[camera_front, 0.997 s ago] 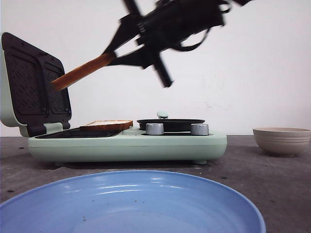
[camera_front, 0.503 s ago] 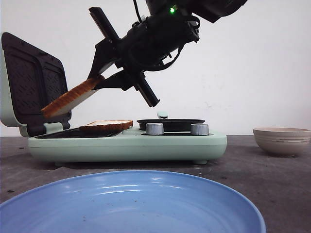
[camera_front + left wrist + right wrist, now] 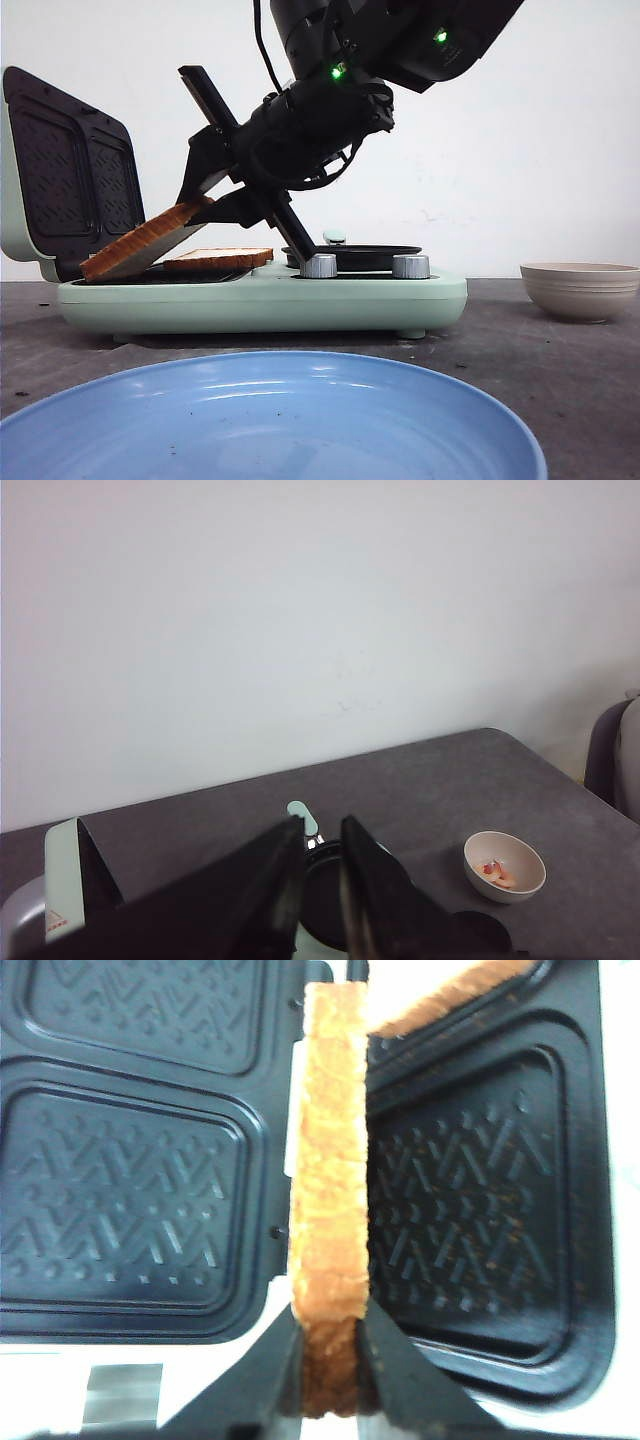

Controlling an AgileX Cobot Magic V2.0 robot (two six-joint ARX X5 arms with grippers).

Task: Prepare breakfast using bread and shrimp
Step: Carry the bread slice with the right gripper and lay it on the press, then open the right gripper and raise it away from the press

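Note:
My right gripper (image 3: 205, 200) is shut on one edge of a bread slice (image 3: 140, 245). The slice tilts down to the left, and its low edge is at the sandwich maker's lower plate (image 3: 130, 277), close to the open lid (image 3: 70, 170). In the right wrist view the gripper (image 3: 330, 1360) pinches this slice (image 3: 330, 1190) edge-on over the dark plates. The second bread slice (image 3: 220, 258) lies flat on the plate and also shows in the right wrist view (image 3: 450, 995). The shrimp (image 3: 497, 872) lie in a beige bowl (image 3: 470, 855). My left gripper (image 3: 322, 825) is high up, its jaws nearly together and empty.
The mint-green sandwich maker (image 3: 260, 300) carries a small black pan (image 3: 350, 257) and two metal knobs (image 3: 318, 265). The beige bowl (image 3: 580, 290) stands on the table to the right. A large blue plate (image 3: 270, 420) fills the near foreground.
My right gripper has come down and to the left with the bread slice. The slice went from held high in the air to tilted with its low edge at the lower plate.

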